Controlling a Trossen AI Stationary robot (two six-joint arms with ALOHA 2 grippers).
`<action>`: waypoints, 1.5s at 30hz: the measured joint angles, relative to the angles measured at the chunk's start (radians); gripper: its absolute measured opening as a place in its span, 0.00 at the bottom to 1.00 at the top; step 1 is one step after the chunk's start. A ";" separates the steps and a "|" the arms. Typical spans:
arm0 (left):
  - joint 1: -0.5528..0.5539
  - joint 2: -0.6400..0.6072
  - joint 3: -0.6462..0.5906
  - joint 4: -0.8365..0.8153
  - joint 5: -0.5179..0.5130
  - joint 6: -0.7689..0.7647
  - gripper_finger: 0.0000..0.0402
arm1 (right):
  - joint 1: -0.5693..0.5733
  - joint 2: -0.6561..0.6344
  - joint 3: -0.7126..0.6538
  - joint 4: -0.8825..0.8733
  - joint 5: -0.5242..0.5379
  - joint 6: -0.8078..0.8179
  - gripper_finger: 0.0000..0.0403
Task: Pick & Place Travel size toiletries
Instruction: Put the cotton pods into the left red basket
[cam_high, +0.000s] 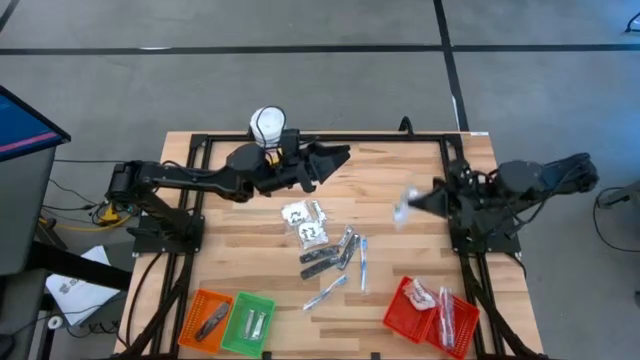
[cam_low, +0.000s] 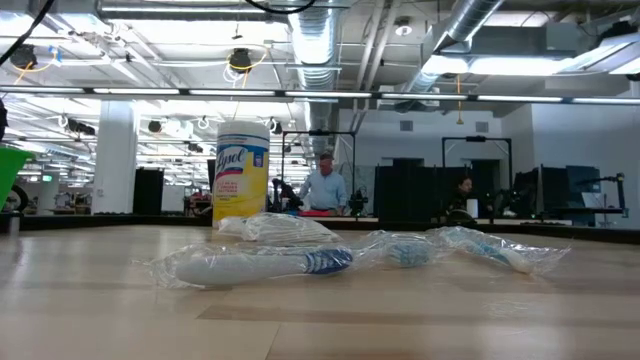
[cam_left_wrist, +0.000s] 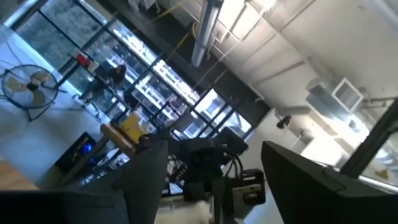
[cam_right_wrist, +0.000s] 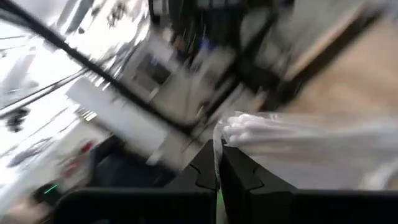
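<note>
The travel size toiletries lie in a loose pile mid-table (cam_high: 318, 235): white sachets with black marks (cam_high: 305, 214), dark and silvery sticks (cam_high: 333, 250), and wrapped tubes (cam_high: 362, 262). The low view shows clear-wrapped white and blue ones (cam_low: 262, 263) lying flat on the wood. My right gripper (cam_high: 412, 205) hovers right of the pile, shut on a clear-wrapped white toiletry (cam_right_wrist: 280, 140). My left gripper (cam_high: 335, 160) is open and raised near the far edge, beside the yellow canister (cam_high: 267, 125); its fingers (cam_left_wrist: 146, 180) point up into the room. My right gripper pinches the clear-wrapped white toiletry between its two fingers, at the wrapper's edge (cam_right_wrist: 219, 144) by one end. The rest of the wrapped toiletry sticks out past the fingertips. In the high view it shows as a pale blur (cam_high: 403, 208), lifted clear of the table.
The white-lidded yellow canister (cam_low: 242, 170) stands upright at the far edge. Orange (cam_high: 207, 318) and green (cam_high: 248, 322) baskets sit at the near left, a red basket (cam_high: 430, 312) at the near right, each holding a few items. Bare wood lies between pile and baskets. People stand in the room behind.
</note>
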 joint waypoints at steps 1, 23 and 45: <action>0.000 -0.007 0.000 -0.014 0.011 0.001 0.62 | 0.022 0.000 0.000 -0.017 -0.033 0.048 0.00; -0.084 -0.041 -0.057 -0.094 0.233 -0.025 0.52 | 0.580 0.371 0.000 -0.084 -0.275 0.689 0.00; -0.128 -0.040 -0.098 -0.095 0.224 -0.041 0.52 | 0.265 0.565 0.000 -0.306 -0.839 0.466 0.00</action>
